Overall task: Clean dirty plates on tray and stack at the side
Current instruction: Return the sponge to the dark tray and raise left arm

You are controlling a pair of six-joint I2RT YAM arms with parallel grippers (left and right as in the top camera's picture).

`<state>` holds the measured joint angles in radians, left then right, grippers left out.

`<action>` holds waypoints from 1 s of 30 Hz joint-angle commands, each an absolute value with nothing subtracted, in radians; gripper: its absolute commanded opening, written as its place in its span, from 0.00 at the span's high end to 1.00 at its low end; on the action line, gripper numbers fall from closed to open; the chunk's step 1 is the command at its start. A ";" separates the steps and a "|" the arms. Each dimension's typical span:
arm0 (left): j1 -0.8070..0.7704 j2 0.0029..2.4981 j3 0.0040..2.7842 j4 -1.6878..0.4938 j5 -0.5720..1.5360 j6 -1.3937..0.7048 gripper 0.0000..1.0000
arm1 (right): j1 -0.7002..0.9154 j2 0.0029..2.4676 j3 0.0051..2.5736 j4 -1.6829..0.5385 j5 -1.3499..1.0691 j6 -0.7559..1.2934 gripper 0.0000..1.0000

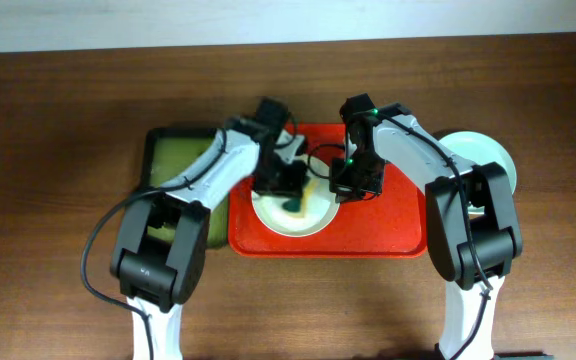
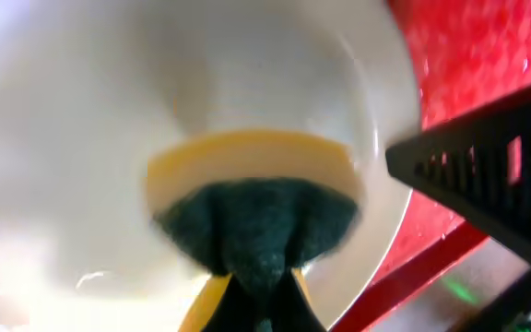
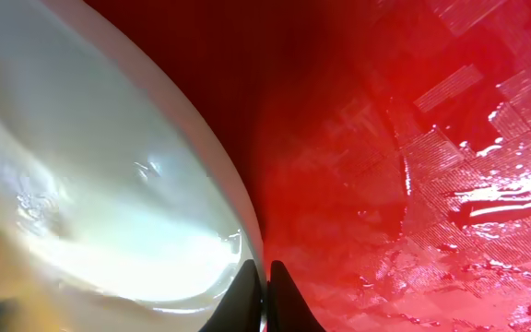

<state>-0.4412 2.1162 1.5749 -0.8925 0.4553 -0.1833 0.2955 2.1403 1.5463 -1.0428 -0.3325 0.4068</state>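
A white plate lies on the red tray, left of its middle. My left gripper is shut on a yellow and dark green sponge and presses it on the plate. In the left wrist view the sponge lies on the white plate, held by the gripper. My right gripper is shut on the plate's right rim. In the right wrist view its fingers pinch the rim of the plate over the tray. A pale mint green plate lies right of the tray, partly hidden by the right arm.
A smaller dark green tray stands left of the red tray, partly under my left arm. The table is brown wood. My right gripper's black body shows at the right in the left wrist view.
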 commanded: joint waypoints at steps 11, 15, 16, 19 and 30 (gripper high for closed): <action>-0.147 2.113 1.899 -1.318 -0.063 -0.178 0.99 | 0.302 2.135 1.541 -1.034 -0.294 0.397 0.38; -0.078 2.115 1.891 -1.294 -0.067 -0.178 1.00 | 0.302 2.135 1.541 -1.031 -0.294 0.397 0.39; -0.079 2.115 1.861 -1.263 -0.067 -0.178 1.00 | 0.302 2.135 1.541 -1.031 -0.294 0.397 0.39; -0.080 2.115 1.721 -1.151 -0.067 -0.178 1.00 | 0.302 2.135 1.541 -1.031 -0.294 0.398 0.39; 0.000 2.025 2.195 -1.235 0.127 -0.216 0.10 | 0.302 2.135 1.541 -1.031 -0.294 0.398 0.39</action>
<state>-0.0479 2.1170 1.9823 -1.2240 0.0799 -0.1852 0.2955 2.1403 1.5459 -1.0325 -0.3065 0.3996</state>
